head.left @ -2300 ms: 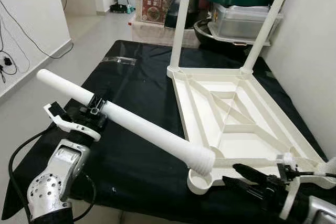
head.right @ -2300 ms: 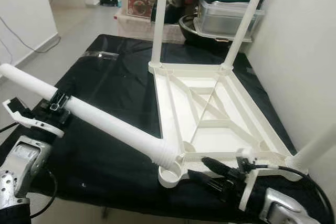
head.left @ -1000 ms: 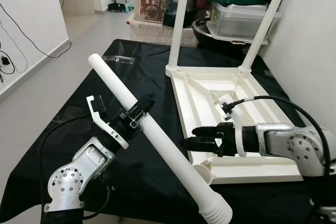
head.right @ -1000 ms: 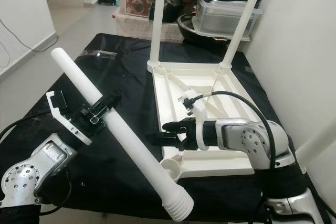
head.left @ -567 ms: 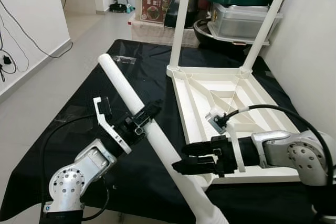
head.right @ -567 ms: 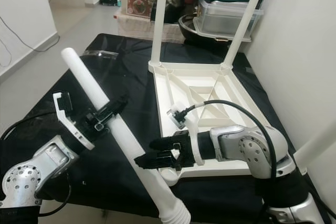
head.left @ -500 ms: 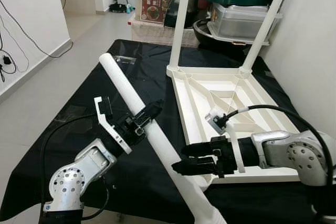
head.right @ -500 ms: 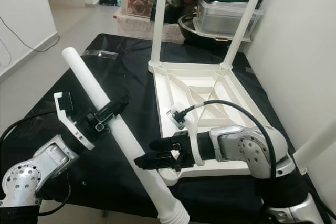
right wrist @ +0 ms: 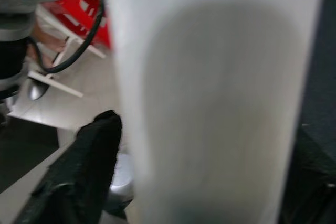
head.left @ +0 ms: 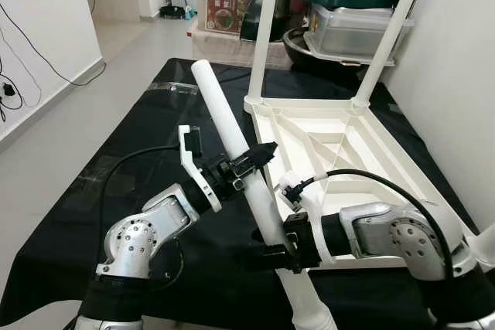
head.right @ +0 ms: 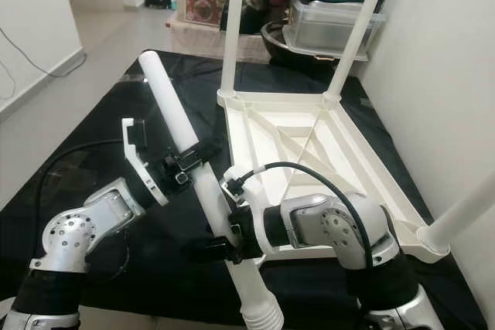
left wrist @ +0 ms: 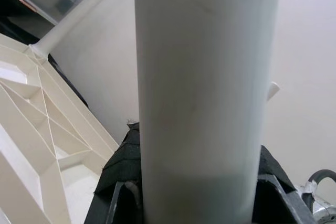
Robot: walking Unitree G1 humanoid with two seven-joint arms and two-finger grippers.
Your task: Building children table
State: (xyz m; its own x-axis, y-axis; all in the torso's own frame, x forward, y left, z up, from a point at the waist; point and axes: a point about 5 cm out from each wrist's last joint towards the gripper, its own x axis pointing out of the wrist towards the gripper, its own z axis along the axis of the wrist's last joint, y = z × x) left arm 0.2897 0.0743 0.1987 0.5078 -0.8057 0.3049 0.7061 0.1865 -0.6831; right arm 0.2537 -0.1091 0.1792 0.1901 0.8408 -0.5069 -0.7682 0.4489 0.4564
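Starting at your left, the left claw [head.left: 251,161] is clamping the loose white leg [head.left: 232,141] around its middle, fingers closed on either side of the tube. The leg is hanging in the air over the black tabletop [head.left: 139,133], its long axis running from the plain end, up and away from you, down to the ribbed end [head.right: 261,318] nearest you at the tabletop's front edge. Just below that grip, the right claw [head.left: 271,256] is wrapping the same leg lower down, but it isn't closed on it yet. To the right, the upturned table frame [head.left: 348,152] is lying flat with two legs already standing at its far corners. The empty near-left corner of the frame is hiding behind the right arm, so you are needing to swing the ribbed end rightward and tip the leg upright.
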